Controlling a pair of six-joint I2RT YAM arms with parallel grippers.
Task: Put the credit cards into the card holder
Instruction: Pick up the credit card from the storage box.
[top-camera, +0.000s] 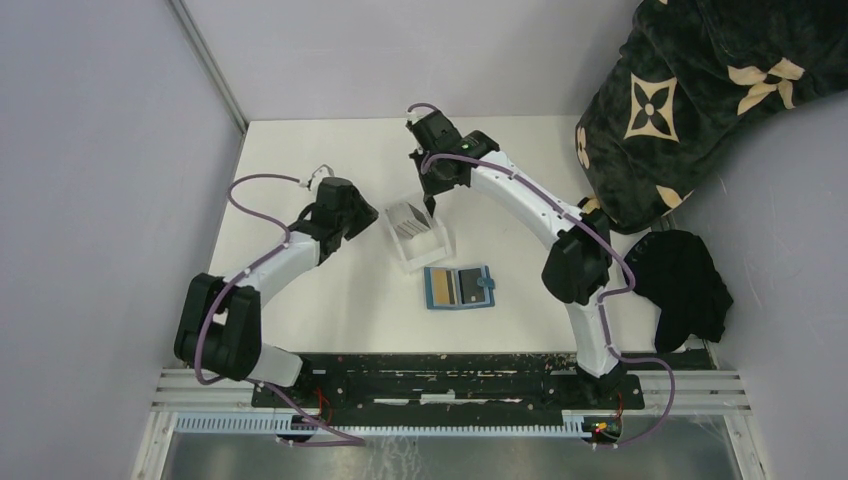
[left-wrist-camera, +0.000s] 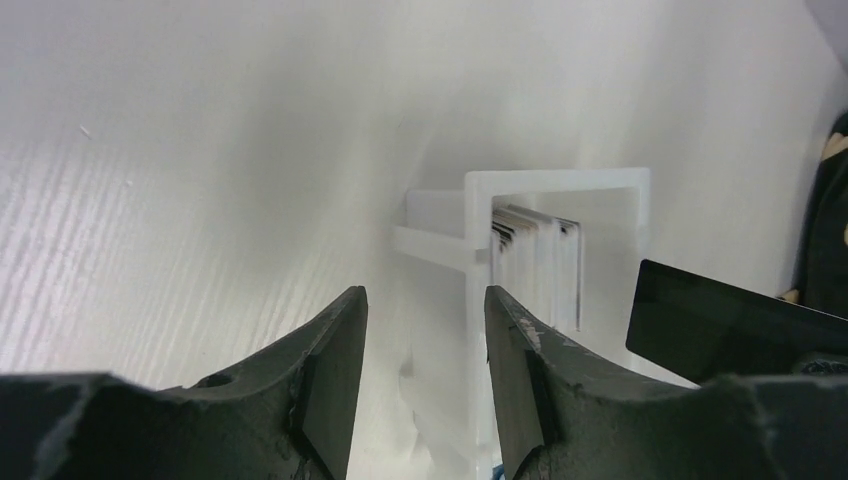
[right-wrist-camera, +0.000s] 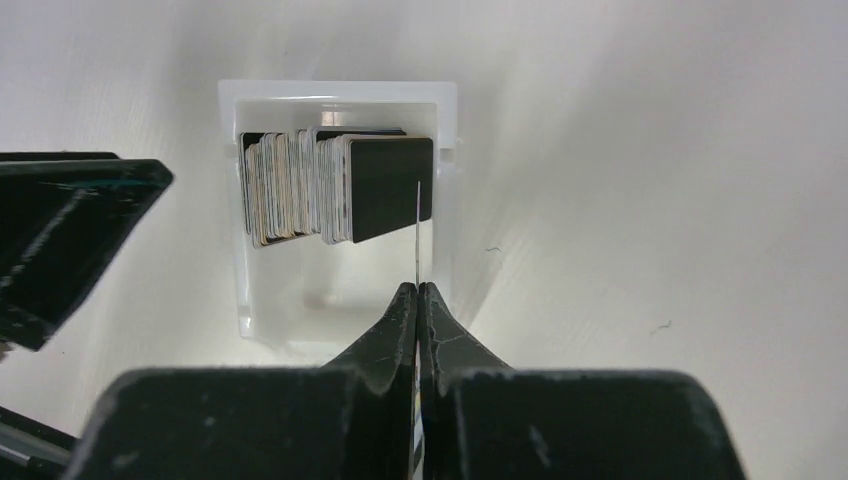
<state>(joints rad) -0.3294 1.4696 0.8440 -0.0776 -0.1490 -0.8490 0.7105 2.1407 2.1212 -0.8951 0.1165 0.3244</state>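
Well, my right gripper (right-wrist-camera: 417, 292) is pinching one thin card (right-wrist-camera: 416, 215), seen edge-on, above the clear tray (right-wrist-camera: 340, 92) of credit cards (right-wrist-camera: 300, 185). My left gripper (left-wrist-camera: 425, 335) stands spread, in the air beside the tray. The card holder (top-camera: 459, 288) lies open nearby.

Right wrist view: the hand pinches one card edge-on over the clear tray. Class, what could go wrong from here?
The right hand pinches the card just at its fingertips, so it might slip or swivel. The card stands close to the black front card and the tray wall, so it could snag either.
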